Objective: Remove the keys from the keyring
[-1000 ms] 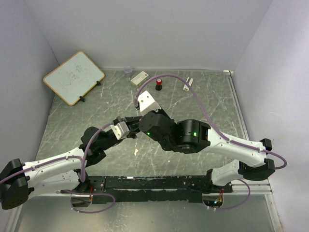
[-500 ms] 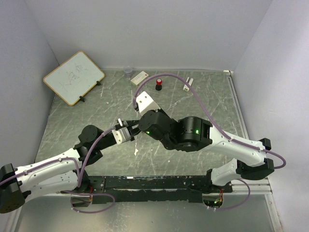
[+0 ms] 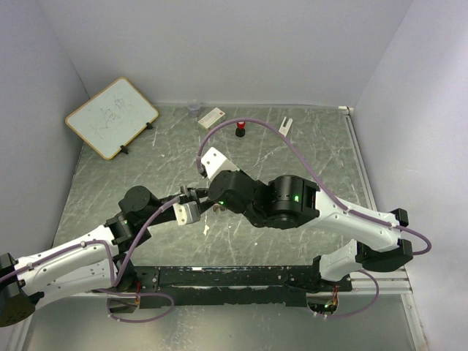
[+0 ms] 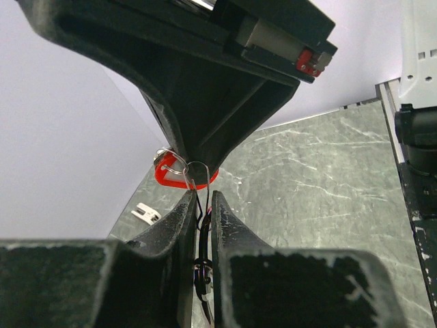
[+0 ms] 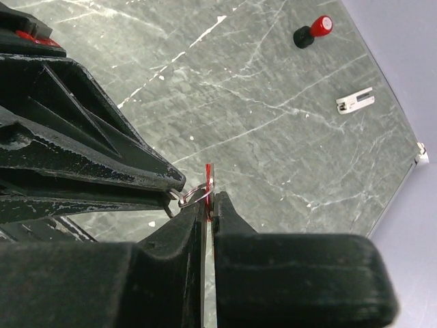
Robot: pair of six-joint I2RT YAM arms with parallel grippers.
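Note:
My two grippers meet above the middle of the table. My left gripper (image 3: 194,207) (image 4: 202,195) is shut on the thin silver keyring (image 4: 198,166), whose wire runs down between its fingers. My right gripper (image 3: 211,200) (image 5: 210,199) is shut on the red-headed key (image 5: 208,176), which hangs on the keyring (image 5: 193,194). The red head (image 4: 183,177) shows in the left wrist view just above my left fingertips. A small pale piece (image 3: 207,229) lies on the table below the grippers; I cannot tell whether it is a key. The other keys are hidden.
A whiteboard (image 3: 111,117) leans at the back left. Along the back stand a clear cup (image 3: 193,108), a white block (image 3: 211,118), a red-topped black knob (image 3: 240,131) (image 5: 313,31) and a white clip (image 3: 285,126) (image 5: 355,101).
Both grippers have shifted together a little toward the near edge. The left arm has drawn back slightly. Both stay shut.

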